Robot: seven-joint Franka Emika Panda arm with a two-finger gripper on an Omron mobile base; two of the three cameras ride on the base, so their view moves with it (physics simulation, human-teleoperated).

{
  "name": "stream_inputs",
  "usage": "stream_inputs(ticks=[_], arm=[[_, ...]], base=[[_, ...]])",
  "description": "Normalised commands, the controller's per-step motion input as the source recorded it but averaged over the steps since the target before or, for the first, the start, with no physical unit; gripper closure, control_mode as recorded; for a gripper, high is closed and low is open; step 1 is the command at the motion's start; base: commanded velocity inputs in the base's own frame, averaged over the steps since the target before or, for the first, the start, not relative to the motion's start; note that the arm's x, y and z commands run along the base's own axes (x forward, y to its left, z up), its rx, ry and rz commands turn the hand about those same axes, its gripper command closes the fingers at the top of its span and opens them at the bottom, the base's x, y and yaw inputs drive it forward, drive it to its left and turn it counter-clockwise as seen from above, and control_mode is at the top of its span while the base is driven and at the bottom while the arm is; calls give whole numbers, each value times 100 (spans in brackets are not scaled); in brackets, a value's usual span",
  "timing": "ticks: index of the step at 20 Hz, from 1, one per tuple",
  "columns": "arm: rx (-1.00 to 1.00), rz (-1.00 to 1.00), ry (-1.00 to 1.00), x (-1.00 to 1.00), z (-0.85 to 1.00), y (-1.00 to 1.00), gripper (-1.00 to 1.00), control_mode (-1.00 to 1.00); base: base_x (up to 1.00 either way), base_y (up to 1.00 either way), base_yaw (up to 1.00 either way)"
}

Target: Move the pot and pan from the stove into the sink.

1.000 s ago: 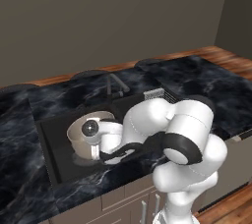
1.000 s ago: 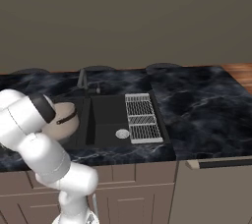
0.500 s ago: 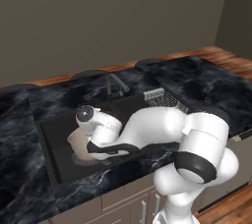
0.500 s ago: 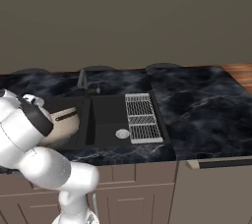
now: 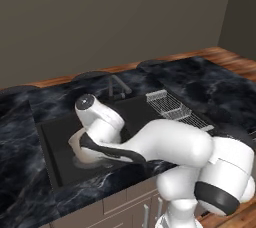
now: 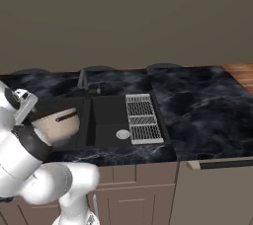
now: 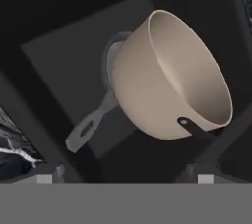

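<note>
Dark sink (image 7: 59, 56), tilted pot (image 7: 162, 90) half-hiding pan (image 7: 93, 120), tool (image 7: 120, 178) wide open, empty.

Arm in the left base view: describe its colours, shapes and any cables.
The arm is glossy white, built of fat rounded segments. Dark bands ring its joints, a round grey cap closes one joint end, and no cables show.

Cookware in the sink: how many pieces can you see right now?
2. The round beige pot lies tilted in the left basin of the dark sink, resting on the shallow grey long-handled pan beneath it.
</note>
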Motion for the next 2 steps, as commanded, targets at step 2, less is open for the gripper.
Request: stream_inputs(ticks=[2], arm=[[5,0,-5,-75,9,-44,-100,-100]], base=[[0,0,0]])
